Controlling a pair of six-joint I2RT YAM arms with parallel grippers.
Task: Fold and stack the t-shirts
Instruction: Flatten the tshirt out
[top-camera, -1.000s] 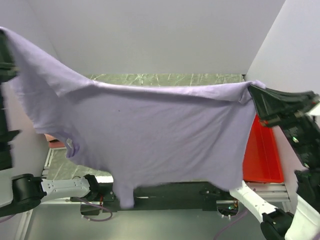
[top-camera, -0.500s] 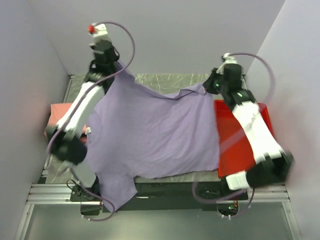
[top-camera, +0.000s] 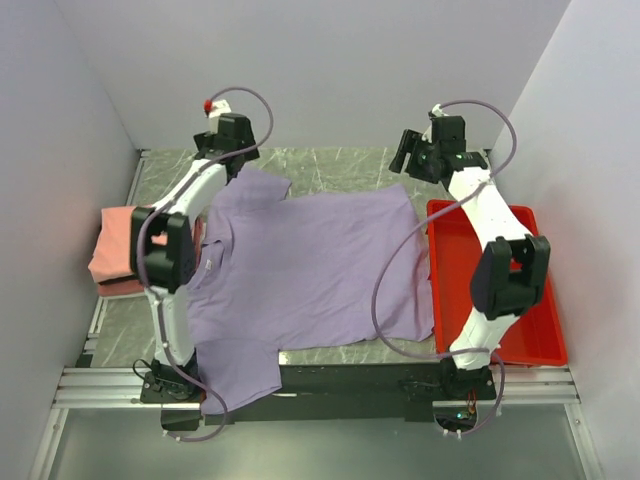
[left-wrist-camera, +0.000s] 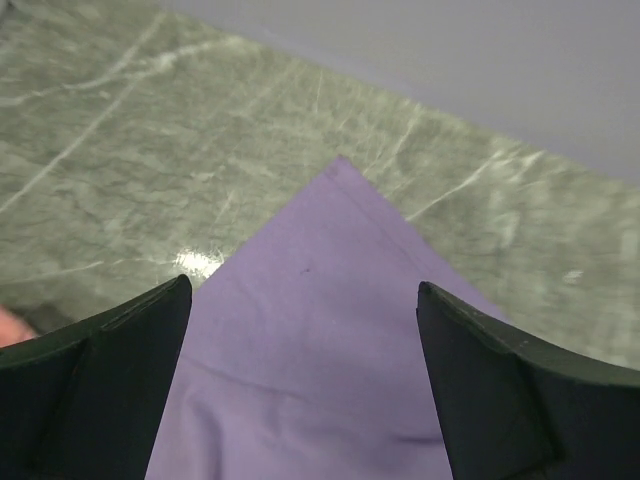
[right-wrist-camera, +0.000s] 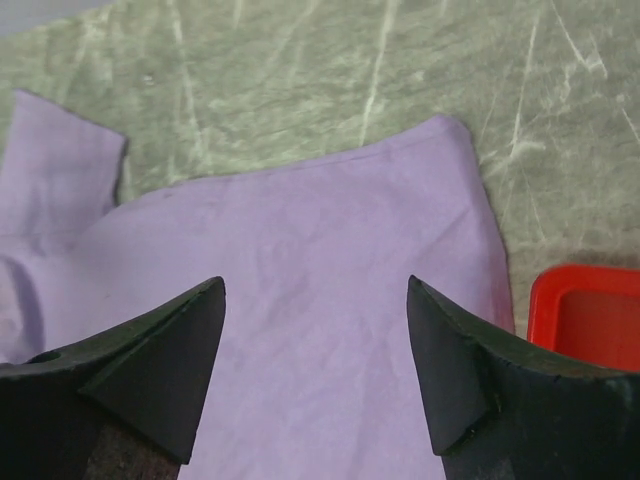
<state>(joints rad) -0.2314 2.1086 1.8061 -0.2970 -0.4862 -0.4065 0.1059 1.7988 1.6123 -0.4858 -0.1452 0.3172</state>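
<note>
left jaws: spread wide, gripping nothing. Wrist view shows both fingers (left-wrist-camera: 100, 380) clear of the cloth. A pointed corner of the lavender t-shirt (top-camera: 310, 270) lies flat on the desk (top-camera: 330, 165), right below the gap between them. Top view says that corner is the shirt's far sleeve.

right jaws: also parted, nothing in them. Its fingers (right-wrist-camera: 140, 370) hover over the far hem corner. Cloth lies flat under and between them, with bare green marble past the tips. A corner of the red tray (top-camera: 535, 330) shows just outboard of the right-hand finger, near the hem corner. Can't tell from the wrist view if they touch.

shirt location: spread open on the desk, spanning from under the left jaws to under the right jaws and running back toward the arm bases. Collar end is on the left-jaws side, hem on the right-jaws side, along the tray's inner rim. Near sleeve hangs over the desk's near edge by the base of the left arm (top-camera: 165, 250), well apart from both jaws. A few shallow wrinkles, not folded.

other tees: salmon-pink folded t-shirt (top-camera: 118, 245) sits outboard of the left jaws, toward the bases, just beside the collar end. A darker red edge (top-camera: 118, 289) shows under its near side.

tray: outboard and baseward of the right jaws, with the right arm (top-camera: 510, 270) passing over it.
</note>
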